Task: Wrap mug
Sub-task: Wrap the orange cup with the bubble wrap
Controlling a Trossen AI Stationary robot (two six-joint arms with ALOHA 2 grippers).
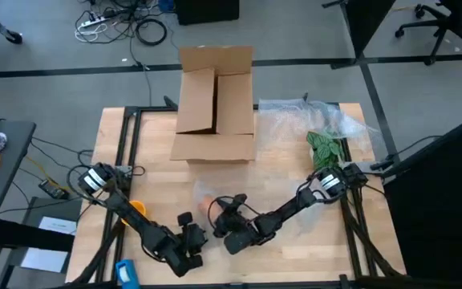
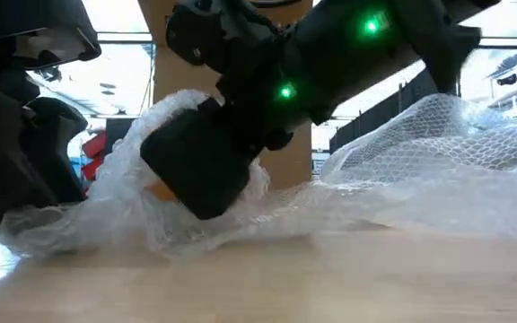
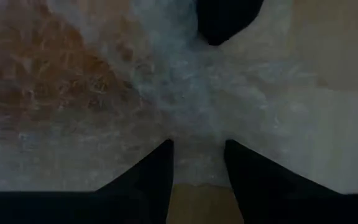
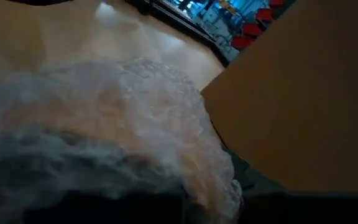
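The left gripper's (image 3: 197, 163) two dark fingers (image 3: 157, 171) stand a little apart with the edge of the bubble wrap (image 3: 185, 93) lying across the gap between them; whether they actually pinch it cannot be told. The right gripper (image 1: 229, 210) sits low on the near part of the table (image 1: 327, 241), pressed into the same wrap just beside the mug (image 1: 208, 204); its fingers show outside the film in the high and low views, but their opening cannot be told. The mug lies near the middle of the table's front half under the clear sheet, between the two grippers. By my reading, the step in hand is the folding of the wrap over the mug: it is covered but not yet closed round. The next move likely calls for one gripper to hold the bundle still while the other draws the loose edge over and tucks it, gently, since the film is springy and the glossy mug could roll. The high view alone shows the whole layout: the open cardboard box (image 1: 215, 104) at the far side and a green thing (image 1: 325, 147) on the wrap's far end. The low view shows what it cannot, the wrap's (image 2: 420, 179) billowing height and an orange glint (image 2: 160, 189) beneath. The left wrist view shows an orange tint (image 3: 55, 68) through the film
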